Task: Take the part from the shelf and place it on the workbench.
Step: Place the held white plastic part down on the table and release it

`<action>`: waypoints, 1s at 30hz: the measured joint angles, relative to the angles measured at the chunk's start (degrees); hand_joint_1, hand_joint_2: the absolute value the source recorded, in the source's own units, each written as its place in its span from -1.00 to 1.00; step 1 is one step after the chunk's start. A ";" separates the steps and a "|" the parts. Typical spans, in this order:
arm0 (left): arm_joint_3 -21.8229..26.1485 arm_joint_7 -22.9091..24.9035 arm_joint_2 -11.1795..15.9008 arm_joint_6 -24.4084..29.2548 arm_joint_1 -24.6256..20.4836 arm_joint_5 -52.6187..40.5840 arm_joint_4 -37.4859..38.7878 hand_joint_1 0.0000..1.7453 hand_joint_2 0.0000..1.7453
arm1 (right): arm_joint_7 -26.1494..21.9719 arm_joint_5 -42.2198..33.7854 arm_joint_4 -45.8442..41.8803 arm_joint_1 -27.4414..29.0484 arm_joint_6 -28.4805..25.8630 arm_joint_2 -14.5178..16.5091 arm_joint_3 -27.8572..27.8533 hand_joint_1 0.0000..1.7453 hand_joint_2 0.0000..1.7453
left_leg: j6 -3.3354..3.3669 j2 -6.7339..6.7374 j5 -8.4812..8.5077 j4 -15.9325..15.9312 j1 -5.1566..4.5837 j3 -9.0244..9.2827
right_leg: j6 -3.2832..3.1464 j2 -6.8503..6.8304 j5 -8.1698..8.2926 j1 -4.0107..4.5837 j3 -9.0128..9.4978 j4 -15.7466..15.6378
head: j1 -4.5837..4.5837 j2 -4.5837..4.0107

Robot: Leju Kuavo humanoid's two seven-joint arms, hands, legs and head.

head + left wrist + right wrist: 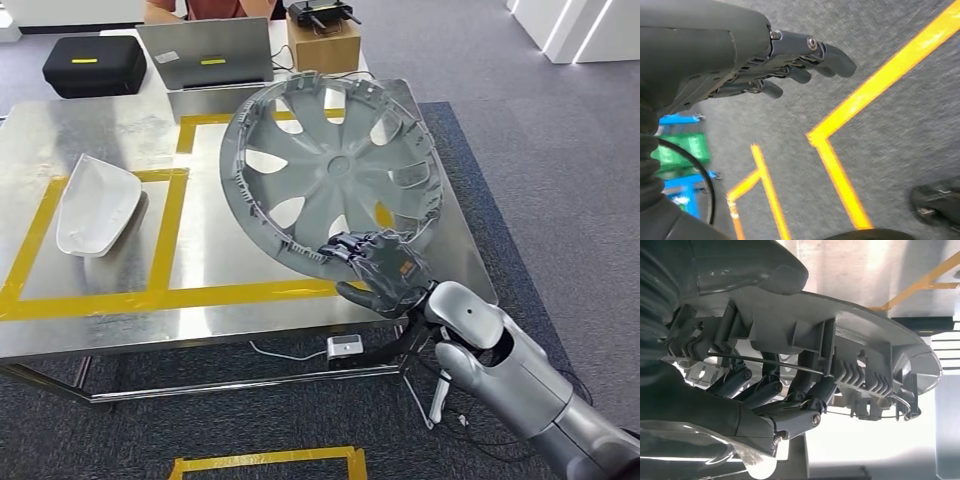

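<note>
**Grey hubcap gripped at its rim, held tilted over the steel bench**

Grey plastic is what the right hand [377, 270] holds: a spoked hubcap [332, 170], pinched at its near rim, dark fingers [806, 390] curled in over the ribbed clips of the inner face and the thumb under the outer face. From the fingers the disc reaches out over the workbench [98, 335], far edge raised, and seems not yet to rest flat.

As I judge it, the step is the set-down. To do it well, lower the wrist until the near rim meets the metal first, level the disc, and spread the fingers only once its weight is on the bench; the rim clips could catch a fingertip, so draw back along the rim's plane.

Beyond the fingertips the top is brushed steel marked with yellow tape [170, 235]; a white moulded part [96, 205] lies well apart. Further off stand a laptop [204, 50], a black case [94, 65] and a cardboard box [323, 45].

Meanwhile the left hand [791, 60] hangs over grey carpet, fingers nearly straight, close together and holding nothing.
</note>
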 joint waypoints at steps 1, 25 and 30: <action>-0.17 0.16 0.02 -0.14 0.38 -0.10 0.00 -1.00 1.00 | -0.09 -0.12 0.00 -0.01 0.09 0.03 0.11 1.00 1.00 | 0.00 0.00 0.00 0.00 0.00 0.00 | 0.00 0.01 0.00 0.00 -0.01 0.00 | 0.00 0.00; -0.67 0.04 0.44 -1.61 1.80 -0.39 0.00 -1.00 0.00 | 0.94 -0.20 3.31 -1.45 2.09 -0.43 0.55 -1.00 -1.00 | -0.01 -0.04 0.00 0.00 0.01 0.00 | 0.00 -0.02 0.00 0.04 -0.05 -0.01 | 0.00 0.00; -0.65 -0.02 0.46 -1.59 1.94 -0.39 0.00 -1.00 -1.00 | 1.02 -0.17 3.62 -1.50 2.21 -0.50 0.55 -1.00 -1.00 | -0.01 -0.04 0.01 0.00 0.01 0.01 | -0.01 -0.02 0.01 0.05 -0.04 -0.01 | 0.00 0.00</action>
